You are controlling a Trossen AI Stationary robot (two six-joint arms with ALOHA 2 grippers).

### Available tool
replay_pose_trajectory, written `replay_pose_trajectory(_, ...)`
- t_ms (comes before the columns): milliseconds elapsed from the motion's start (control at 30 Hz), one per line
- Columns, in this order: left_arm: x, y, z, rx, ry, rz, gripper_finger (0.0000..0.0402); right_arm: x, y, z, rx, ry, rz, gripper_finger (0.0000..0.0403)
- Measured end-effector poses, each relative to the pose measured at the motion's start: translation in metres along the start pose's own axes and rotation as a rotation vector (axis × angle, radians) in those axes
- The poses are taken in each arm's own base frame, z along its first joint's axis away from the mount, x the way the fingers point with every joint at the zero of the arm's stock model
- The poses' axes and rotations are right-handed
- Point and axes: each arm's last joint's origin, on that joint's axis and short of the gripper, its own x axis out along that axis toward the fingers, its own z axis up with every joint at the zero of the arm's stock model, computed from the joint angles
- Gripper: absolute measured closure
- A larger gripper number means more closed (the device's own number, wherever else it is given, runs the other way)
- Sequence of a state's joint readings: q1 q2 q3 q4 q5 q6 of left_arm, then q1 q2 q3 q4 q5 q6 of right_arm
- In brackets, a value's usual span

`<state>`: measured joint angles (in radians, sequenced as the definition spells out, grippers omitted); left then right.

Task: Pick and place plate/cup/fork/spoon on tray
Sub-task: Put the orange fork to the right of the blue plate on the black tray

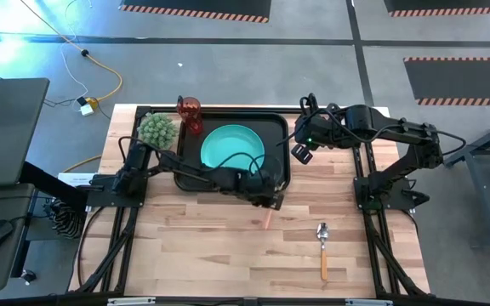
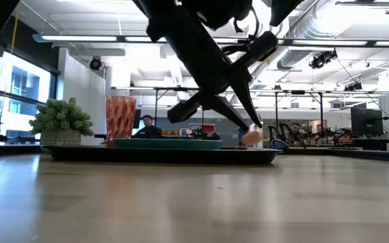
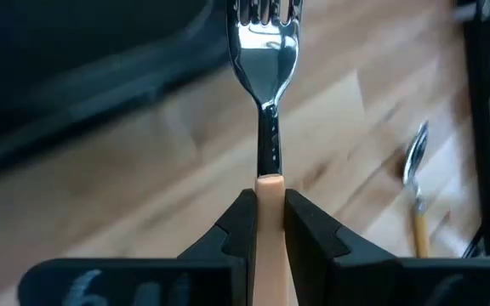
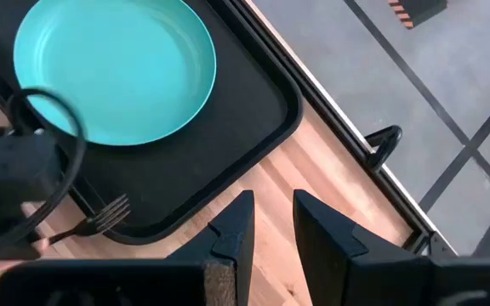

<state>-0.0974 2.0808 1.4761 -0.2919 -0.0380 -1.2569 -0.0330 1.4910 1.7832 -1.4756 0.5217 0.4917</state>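
Note:
The black tray (image 1: 279, 127) lies at the table's far middle. The teal plate (image 1: 232, 146) lies flat in it, and the red-brown cup (image 1: 189, 115) stands at its far left corner. My left gripper (image 1: 268, 198) is at the tray's near right corner, shut on the fork (image 3: 266, 51). The fork's tines (image 4: 109, 212) reach over the tray's corner. The spoon (image 1: 322, 246) lies on the table near the right front, bowl toward the tray. My right gripper (image 4: 270, 225) is open and empty above the tray's right edge. My left gripper pinches the fork's light wooden handle (image 3: 269, 189) between its two fingers (image 3: 243, 225), close to the metal neck. The fingers come from above at a slant. The tines point away toward the tray, and the handle's free end (image 2: 250, 137) sticks out toward the near edge. The fork is lifted clear.
A green spiky potted plant (image 1: 156, 129) stands just left of the tray, beside the cup. The near half of the wooden table (image 1: 211, 255) holds only the spoon. People sit in the room behind the table (image 2: 147, 126).

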Motion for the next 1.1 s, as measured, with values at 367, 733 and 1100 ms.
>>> replay_pose_trajectory(367,-0.02,-0.011,0.065,0.054,-0.089,-0.017,0.0367,0.0,0.001,0.003,-0.01,-0.032,-0.009,0.0327)
replay_pose_trajectory(733,-0.041,0.004,0.129,0.073,-0.125,0.022,0.0367,0.003,-0.003,0.01,0.112,-0.067,0.006,0.0327)
replay_pose_trajectory(1100,-0.048,0.024,0.164,-0.002,-0.186,0.038,0.0367,0.008,-0.012,0.013,0.182,-0.057,-0.015,0.0327)
